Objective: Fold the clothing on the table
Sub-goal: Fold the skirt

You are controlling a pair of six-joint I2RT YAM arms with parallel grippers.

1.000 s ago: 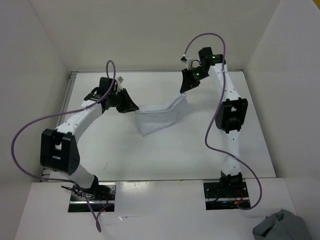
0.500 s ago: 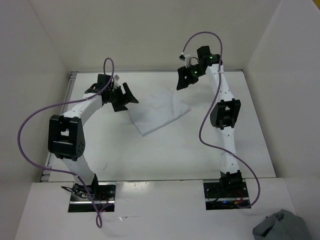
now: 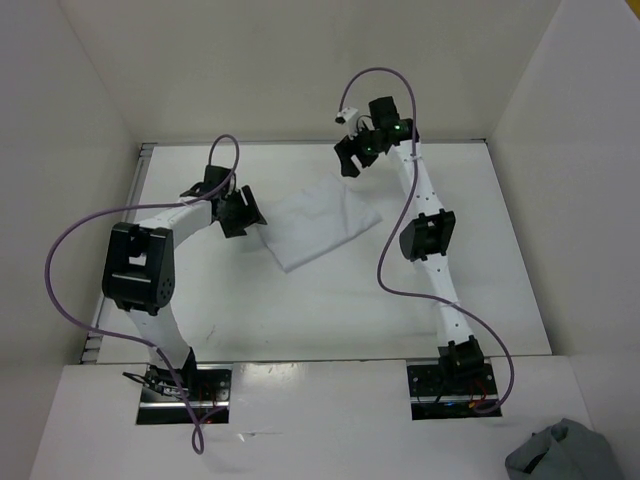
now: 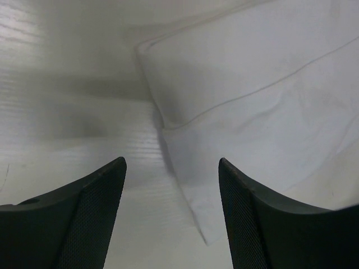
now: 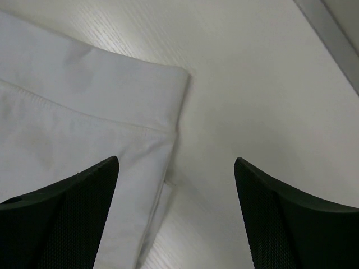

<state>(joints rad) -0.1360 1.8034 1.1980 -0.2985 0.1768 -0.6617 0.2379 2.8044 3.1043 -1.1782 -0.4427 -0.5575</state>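
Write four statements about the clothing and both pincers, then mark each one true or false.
1. The clothing lies flat on the table, gripped by neither pincer. True.
2. The left pincer is shut on the clothing's edge. False: its jaws stand open, and the cloth lies on the table below them.
3. The right pincer is open, with a corner of the clothing showing between its fingers. True.
4. The grey-blue bundle sits on top of the clothing. False: it lies well apart, at the near right corner of the overhead view.
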